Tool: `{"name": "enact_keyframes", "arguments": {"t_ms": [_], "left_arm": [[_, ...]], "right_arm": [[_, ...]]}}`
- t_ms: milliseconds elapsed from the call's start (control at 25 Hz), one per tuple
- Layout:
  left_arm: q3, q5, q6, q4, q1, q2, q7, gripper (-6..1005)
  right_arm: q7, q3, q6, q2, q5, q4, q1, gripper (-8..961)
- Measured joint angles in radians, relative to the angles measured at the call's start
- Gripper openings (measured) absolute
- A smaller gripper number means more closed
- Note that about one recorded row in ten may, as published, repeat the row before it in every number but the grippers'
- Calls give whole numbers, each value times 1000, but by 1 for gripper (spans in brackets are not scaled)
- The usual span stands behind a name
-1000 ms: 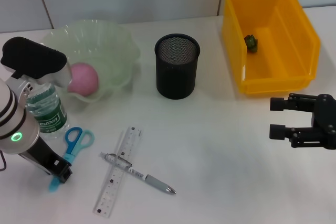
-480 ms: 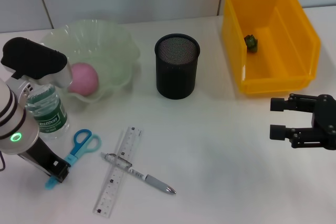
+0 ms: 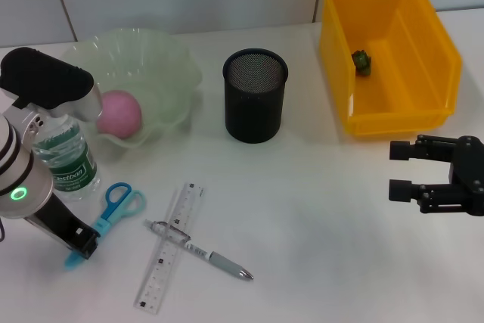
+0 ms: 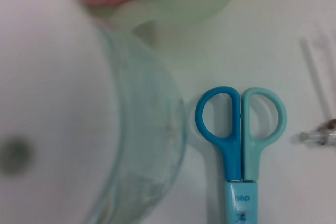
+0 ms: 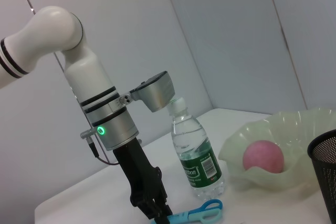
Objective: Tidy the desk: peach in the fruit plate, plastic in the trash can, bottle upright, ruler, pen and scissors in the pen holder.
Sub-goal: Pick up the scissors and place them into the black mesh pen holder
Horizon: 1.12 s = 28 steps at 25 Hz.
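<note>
**Two grippers logged: left on scissors, right idle**

Left gripper [image 3: 79,249] is low at the table's near left, pinching the blade end of the scissors [image 3: 110,206] (handles point to the back right). Bottle stands upright just beside the plate [image 3: 162,62], which holds the peach [image 3: 119,114]. Ruler [image 3: 168,247] lies flat with the pen [image 3: 204,253] crossing it, both near the scissors. Holder [image 3: 255,96] stands mid-table. Bin [image 3: 401,119] at far right contains one small green scrap [image 3: 361,60]. Right gripper [image 3: 399,169] hovers in front of the bin, fingers spread.
</note>
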Motion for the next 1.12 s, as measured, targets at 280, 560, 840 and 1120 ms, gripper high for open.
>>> {"name": "enact_keyframes", "arguments": {"t_ms": [280, 560, 840, 1120], "left_arm": [[-68, -95, 38, 20, -3, 2, 62, 207], [-176, -256, 91, 77, 1, 6, 137, 208], [-233, -355, 111, 138, 4, 8, 176, 208], [-282, -519, 53, 178, 12, 6, 249, 207]], "right_arm": [[6, 0, 0, 0, 1, 0, 2, 805], [8, 0, 0, 0, 1, 0, 2, 804], [11, 0, 0, 0, 1, 0, 7, 804], [11, 3, 0, 0, 1, 0, 9, 804]]}}
